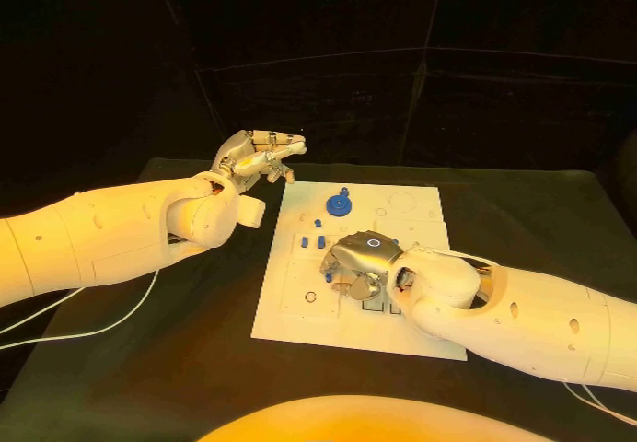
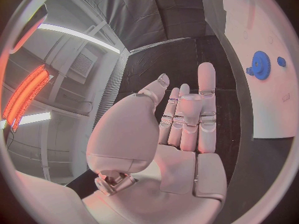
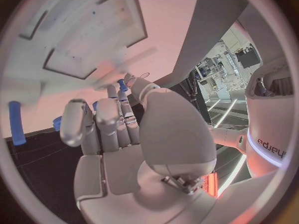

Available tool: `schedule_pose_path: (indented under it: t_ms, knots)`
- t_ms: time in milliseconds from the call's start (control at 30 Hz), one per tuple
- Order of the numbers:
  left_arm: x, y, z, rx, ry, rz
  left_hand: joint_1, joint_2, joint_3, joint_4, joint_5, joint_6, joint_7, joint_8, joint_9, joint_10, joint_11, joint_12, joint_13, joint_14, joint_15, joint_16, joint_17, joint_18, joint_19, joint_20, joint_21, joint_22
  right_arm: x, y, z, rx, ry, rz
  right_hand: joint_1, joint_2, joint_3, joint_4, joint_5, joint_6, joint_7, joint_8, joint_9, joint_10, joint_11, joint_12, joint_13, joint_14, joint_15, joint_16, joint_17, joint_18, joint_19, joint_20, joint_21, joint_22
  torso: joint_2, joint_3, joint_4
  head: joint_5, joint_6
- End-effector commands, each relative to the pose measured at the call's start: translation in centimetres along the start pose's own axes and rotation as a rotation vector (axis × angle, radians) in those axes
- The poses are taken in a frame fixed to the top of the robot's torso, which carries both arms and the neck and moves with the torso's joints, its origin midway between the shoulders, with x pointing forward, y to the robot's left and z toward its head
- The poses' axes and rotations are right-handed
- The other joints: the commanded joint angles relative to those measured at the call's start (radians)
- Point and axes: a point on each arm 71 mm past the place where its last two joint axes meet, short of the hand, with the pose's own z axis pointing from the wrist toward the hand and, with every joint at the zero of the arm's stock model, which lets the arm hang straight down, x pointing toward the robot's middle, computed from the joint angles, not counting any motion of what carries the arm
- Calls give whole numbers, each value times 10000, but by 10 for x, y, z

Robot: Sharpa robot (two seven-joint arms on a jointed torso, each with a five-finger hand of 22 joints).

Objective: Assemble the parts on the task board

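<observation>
Nearest the robot, the right hand (image 1: 361, 264) lies low over the middle of the task board (image 1: 299, 308), its fingers bent downward toward the white surface. In the right wrist view the same hand (image 3: 118, 134) has its fingers curled close together, and a small blue part (image 3: 122, 85) shows beyond the fingertips (image 3: 134, 82); whether the hand actually pinches that part, or touches it at all, cannot be told. A blue peg (image 3: 15, 122) appears at the edge of that wrist view, beside a recessed rectangular pocket (image 3: 72, 64) in the board.

Farther along the board, several small blue parts (image 1: 311, 241) stand just beside the right hand's fingers. Beyond them a blue gear (image 1: 341, 203) sits near the board's far edge; the left wrist view shows this gear (image 2: 260, 65) flat on the white plate with a smaller blue piece (image 2: 281, 61) next to it.

Farthest away, the left hand (image 1: 259, 156) is raised above the black table (image 1: 133, 368), off the board's far left corner. Its fingers (image 2: 206, 104) are extended and apart, and it holds nothing.
</observation>
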Motion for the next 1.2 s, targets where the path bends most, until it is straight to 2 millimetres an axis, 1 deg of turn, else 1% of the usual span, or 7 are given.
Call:
schedule_pose_path:
  t_ms: [33, 200, 333, 600, 733, 900, 1200]
  knots:
    - [0, -1, 0, -11, 126, -100, 37, 60, -23, -8, 41, -76, 11, -22, -7, -27, 30, 55, -10, -38, -11, -6, -6, 136, -6, 45, -66, -11, -8, 0, -4, -113, -912, 193, -103, 26, -67, -7, -69, -71, -3, -25, 12, -47, 8, 81, 14, -11, 60, -62, -52, 193, -55, 10, -47, -27, 2, 7, -13, 1, 11]
    - [-1, -1, 0, -31, 126, -102, 45, 60, -23, -11, 40, -85, 14, -23, -8, -36, 32, 54, -11, -48, -11, -22, -46, 136, -4, 46, -69, -15, -15, -4, -21, -28, -1381, 480, -107, 54, -80, -6, -62, -44, -48, 13, 33, 62, -35, 222, 30, 5, 35, -57, -75, 184, -3, 2, -27, 18, -7, 0, -10, -36, 62]
    - [-1, -1, 0, -48, 127, -105, 45, 60, -23, -11, 40, -85, 14, -23, -8, -36, 32, 54, -11, -48, -11, -22, -46, 136, -4, 46, -69, -15, -32, -17, -34, 446, -1663, 634, -134, 15, -117, -3, -68, -44, -114, 13, 36, 77, -70, 276, 26, 9, 11, -65, -104, 183, 12, -13, -28, 21, -12, -11, -24, -140, 142]
    - [0, 0, 0, -56, 187, -137, 55, 60, -23, -17, 40, -93, 16, -23, -8, -45, 34, 54, -12, -57, -10, -34, -74, 136, -3, 46, -74, -19, -64, -62, -56, 1880, -1210, 412, -371, -201, -831, 130, 78, -294, -336, 4, 36, -346, -207, 430, -14, 18, -101, -121, -272, 211, -48, -122, -163, -147, -16, -28, -6, -338, 325]
    - [0, 0, 0, -58, 218, -152, 55, 60, -23, -17, 40, -93, 16, -23, -8, -45, 34, 54, -12, -57, -10, -34, -74, 136, -3, 46, -74, -19, -68, -76, -62, 2301, -932, 279, -302, -178, -1151, 157, 112, -335, -395, 10, 41, -474, -228, 531, -10, 19, -125, -153, -351, 231, -95, -149, -244, -255, -2, -19, 15, -355, 367]
    - [1, 0, 0, -62, 227, -156, 55, 60, -23, -17, 40, -93, 16, -23, -8, -45, 34, 54, -12, -57, -10, -34, -74, 136, -3, 46, -74, -19, -68, -86, -65, 2580, -646, 54, -174, -106, -1408, 179, 119, -351, -451, 17, 46, -585, -232, 641, -10, 2, -132, -219, -470, 246, -130, -159, -313, -343, 25, 7, -9, -338, 385]
    - [1, 0, 0, -69, 244, -164, 55, 60, -23, -17, 40, -93, 16, -23, -8, -45, 34, 54, -12, -57, -10, -34, -74, 136, -3, 46, -74, -19, -65, -89, -60, 2622, -92, -230, -23, 34, -1536, 185, 141, -288, -491, 40, 56, -544, -254, 815, 6, -4, -147, -259, -549, 253, -137, -172, -358, -390, 9, -8, 21, -340, 344]
